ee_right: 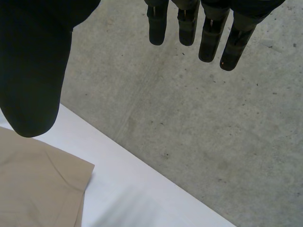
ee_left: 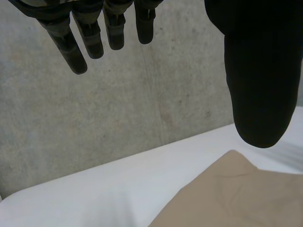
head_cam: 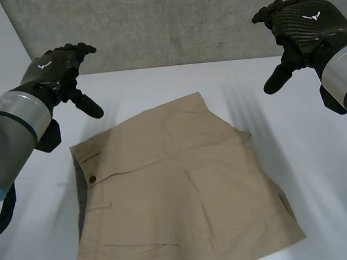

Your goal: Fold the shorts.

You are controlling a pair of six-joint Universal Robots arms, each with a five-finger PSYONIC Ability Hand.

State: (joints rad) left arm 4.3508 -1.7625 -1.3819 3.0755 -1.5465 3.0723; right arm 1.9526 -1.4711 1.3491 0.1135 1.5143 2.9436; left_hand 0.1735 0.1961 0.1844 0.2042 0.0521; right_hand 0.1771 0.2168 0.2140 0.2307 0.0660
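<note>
The tan shorts [head_cam: 179, 190] lay flat in the middle of the white table [head_cam: 328, 165], waistband and button toward the left arm. The left hand [head_cam: 55, 67] and the right hand [head_cam: 301, 21] hovered well above its far side, fingers straight and loose, grasping nothing. A clean fold probably called for both hands pinching one edge through every layer and carrying it across evenly. The near edge was just in view, and the legs perhaps already lay doubled.
</note>
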